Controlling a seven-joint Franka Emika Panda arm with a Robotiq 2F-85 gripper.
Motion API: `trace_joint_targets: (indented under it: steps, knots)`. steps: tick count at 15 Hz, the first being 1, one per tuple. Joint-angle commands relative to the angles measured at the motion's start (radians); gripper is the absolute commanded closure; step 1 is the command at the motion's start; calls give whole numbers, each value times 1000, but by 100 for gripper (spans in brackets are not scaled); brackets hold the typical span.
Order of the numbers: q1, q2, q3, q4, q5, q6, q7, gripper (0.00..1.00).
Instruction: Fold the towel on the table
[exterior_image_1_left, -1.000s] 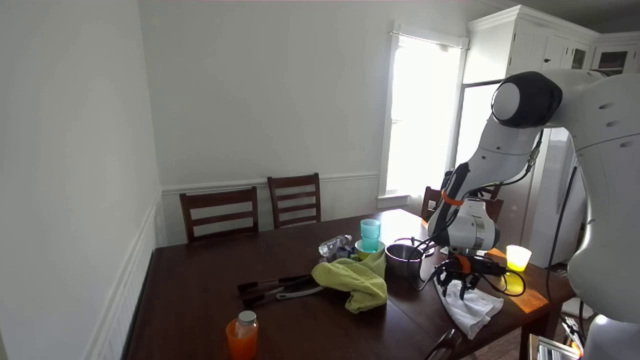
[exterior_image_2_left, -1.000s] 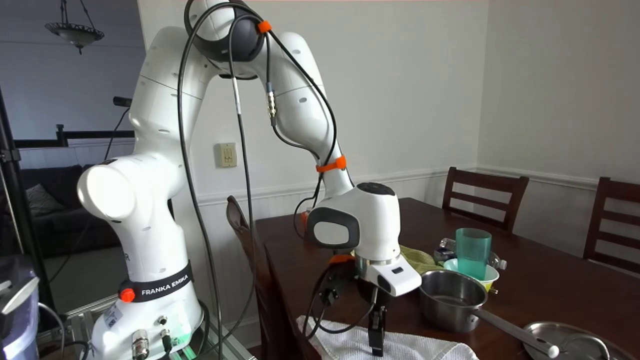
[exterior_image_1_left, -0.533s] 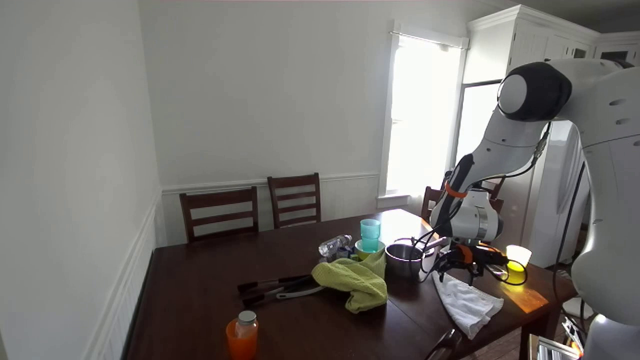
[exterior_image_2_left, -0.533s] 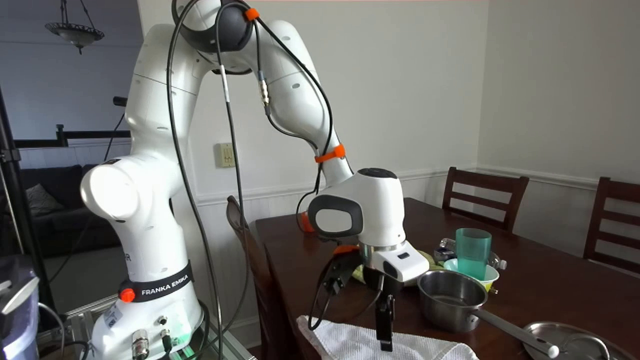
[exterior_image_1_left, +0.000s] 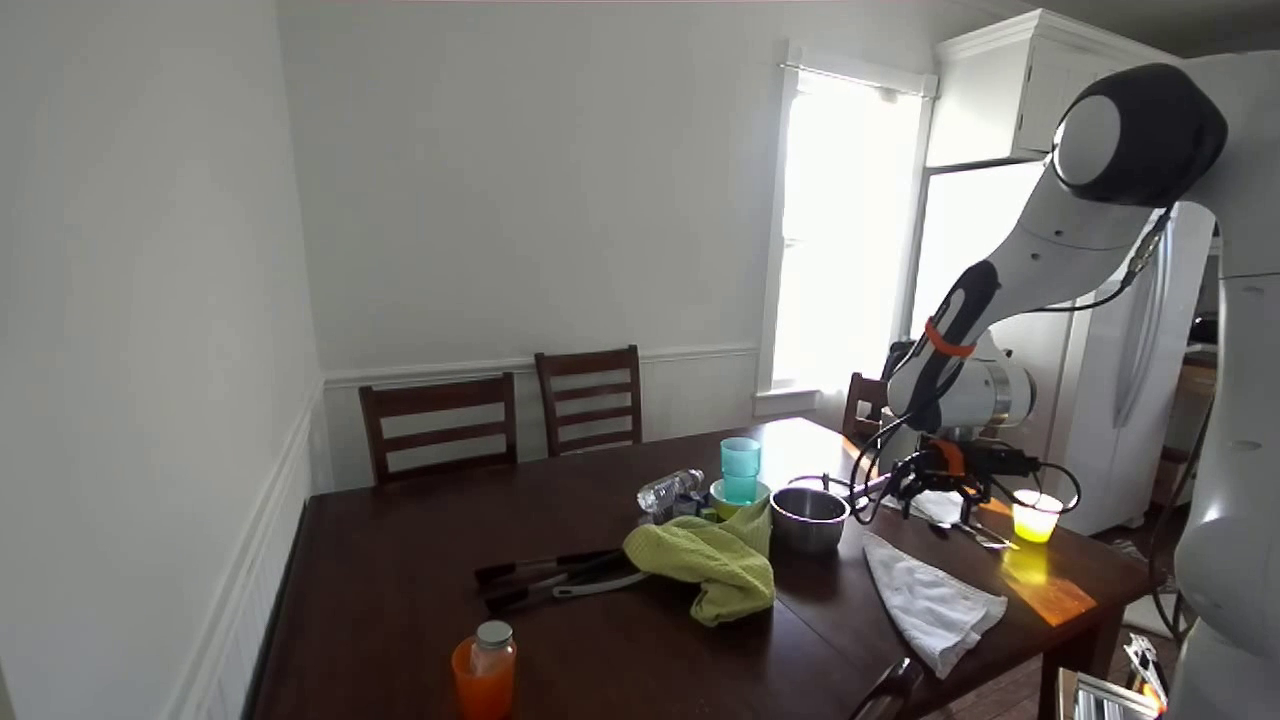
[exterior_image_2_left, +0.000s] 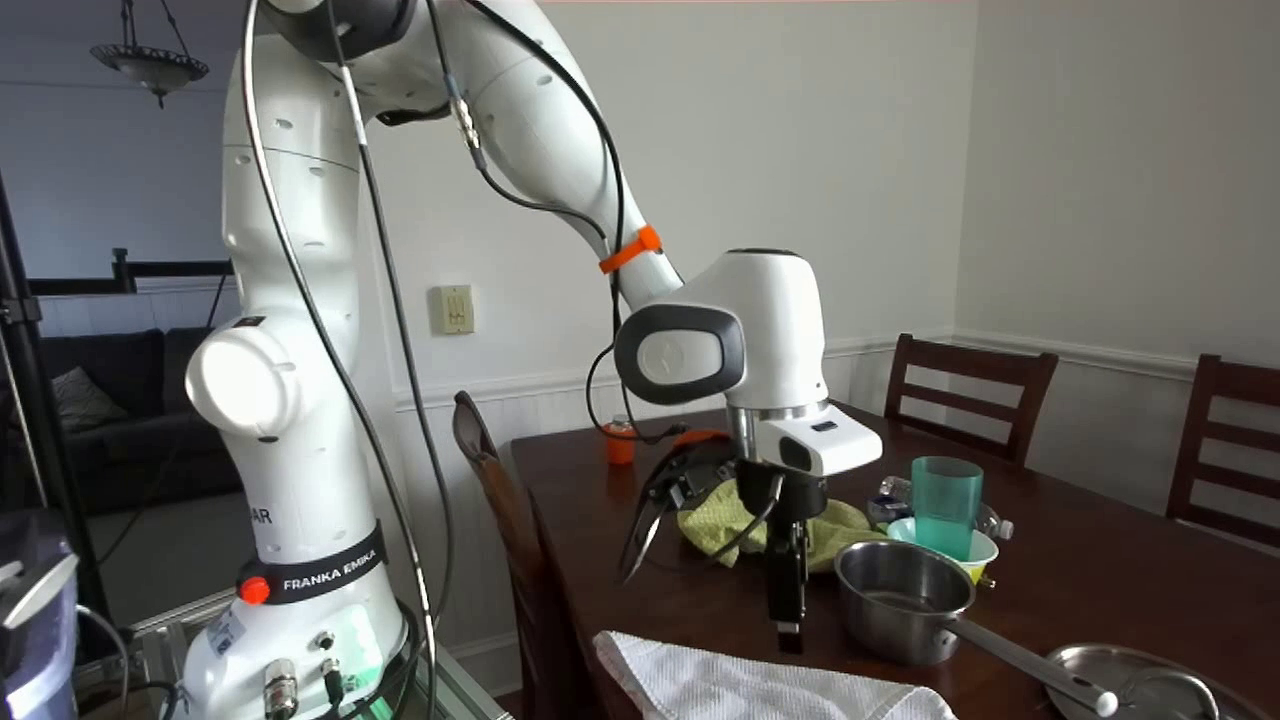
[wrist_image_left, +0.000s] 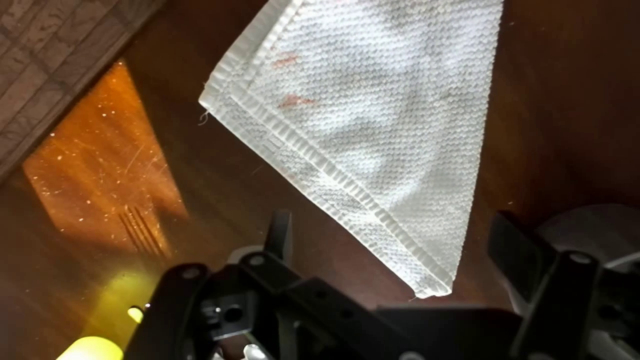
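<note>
Wrist view: jaws spread, gripping nothing; to fold the white towel (wrist_image_left: 390, 140) below them, I'd descend and pinch just its nearest corner, shallowly.

White FRANKA EMIKA arm (exterior_image_2_left: 530, 120), black cables (exterior_image_2_left: 619, 190), orange strap (exterior_image_2_left: 630, 250), black gripper (exterior_image_1_left: 937, 513)

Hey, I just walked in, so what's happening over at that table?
A Franka arm is apparently there to fold the white towel on the dark wooden table. Its claw hangs open above the table, holding nothing. The white towel lies ungripped, and a crumpled green towel sits near a steel saucepan.
</note>
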Motion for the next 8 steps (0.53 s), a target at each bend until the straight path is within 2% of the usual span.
trace_joint_targets:
  steps: [1, 4, 8]
  knots:
    - [38, -116, -57, 6, -160, -129, 134, 0]
    - [23, -186, -32, 19, -225, -209, 187, 0]
    - [3, -256, 7, 25, -252, -278, 220, 0]
